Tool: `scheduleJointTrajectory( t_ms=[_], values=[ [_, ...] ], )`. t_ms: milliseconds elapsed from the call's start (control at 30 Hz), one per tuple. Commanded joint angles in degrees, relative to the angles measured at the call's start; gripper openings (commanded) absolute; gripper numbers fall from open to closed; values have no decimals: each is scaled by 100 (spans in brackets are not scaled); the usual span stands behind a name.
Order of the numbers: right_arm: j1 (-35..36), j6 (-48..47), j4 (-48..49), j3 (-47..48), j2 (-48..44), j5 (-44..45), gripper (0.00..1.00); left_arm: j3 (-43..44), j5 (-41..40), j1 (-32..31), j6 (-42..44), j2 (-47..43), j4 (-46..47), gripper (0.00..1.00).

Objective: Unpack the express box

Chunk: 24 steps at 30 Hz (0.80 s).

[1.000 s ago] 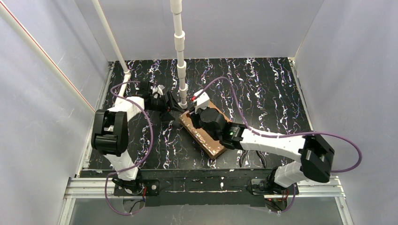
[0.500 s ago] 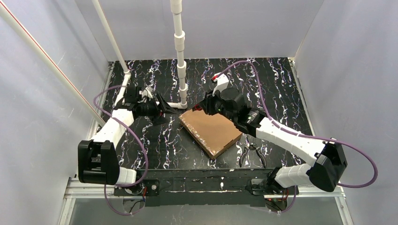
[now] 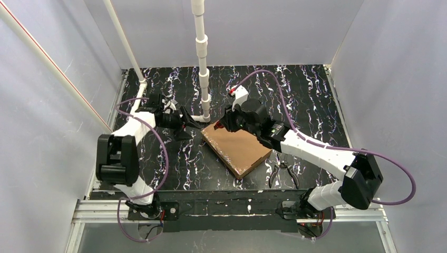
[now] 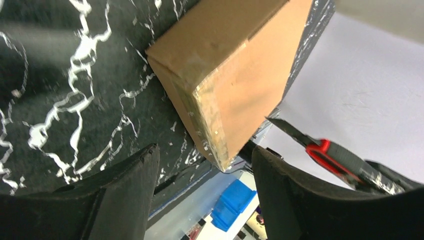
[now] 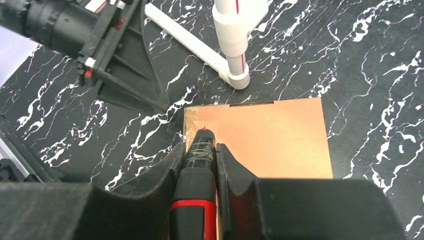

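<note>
The express box, a flat brown cardboard mailer with clear tape along its edges, lies closed on the black marbled table. Its taped corner fills the left wrist view. My right gripper is shut on a black and red utility knife. The knife's tip hovers above the express box, short of its far left corner. In the left wrist view the utility knife shows its blade out over the box's top. My left gripper hovers just left of that corner, open, nothing between its fingers.
A white pipe stand rises just behind the box, with its foot close to the box's far edge. A pair of pliers lies on the table near the right arm's base. Grey walls enclose the table on three sides.
My right gripper has shifted a little with the knife near the box's far left corner. The left arm has shifted and its jaws have narrowed a little.
</note>
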Motion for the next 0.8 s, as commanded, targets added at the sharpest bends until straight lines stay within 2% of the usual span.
scheduleJointTrajectory(
  t_ms=[0,133,233,267,333,467,600,767],
  values=[
    [9,-256,550,-68,-250,86,1,505,226,12,722,581,-597,65],
    [-106,65,494,-2,-179,-233,1,998,308,-16,1099,1061,-904,64],
    [-187,708,388,-14,-234,147,1,1211,273,-25,1295,1240,-1118,63],
    [-245,743,418,-32,-264,-45,1,1242,280,-27,1330,1251,-1132,63],
    [-285,399,587,-60,-283,-657,1,1237,227,-34,1351,1237,-1134,63],
    [-196,-144,703,-111,-85,-1092,1,1161,285,-128,1189,1163,-995,63],
    [275,-797,800,-27,35,-608,1,1320,138,-222,1038,1324,-976,61],
    [804,-1110,635,380,565,198,1,1367,107,-302,795,1563,-760,61]
  ],
)
